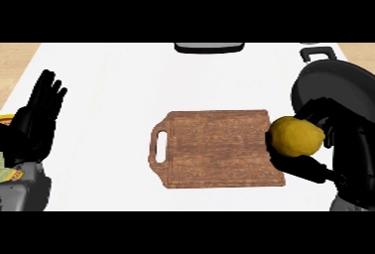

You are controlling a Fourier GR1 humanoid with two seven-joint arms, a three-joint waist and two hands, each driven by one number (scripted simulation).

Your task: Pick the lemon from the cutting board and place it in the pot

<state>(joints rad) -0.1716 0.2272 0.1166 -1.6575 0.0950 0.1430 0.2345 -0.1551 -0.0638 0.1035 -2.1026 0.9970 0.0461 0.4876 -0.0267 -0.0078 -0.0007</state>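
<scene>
The right robot hand [333, 149] curled round the lemon [296, 136], holding it just past the right edge of the cutting board [212, 149] on the white table [110, 79]. The left robot hand [36, 119] rested open at the left edge, fingers up. Farther right sat the black pot [333, 84].

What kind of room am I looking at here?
Most likely a kitchen counter. A wooden cutting board lies on the white countertop, a black pot sits at the right, and the right hand holds a lemon between them.
</scene>
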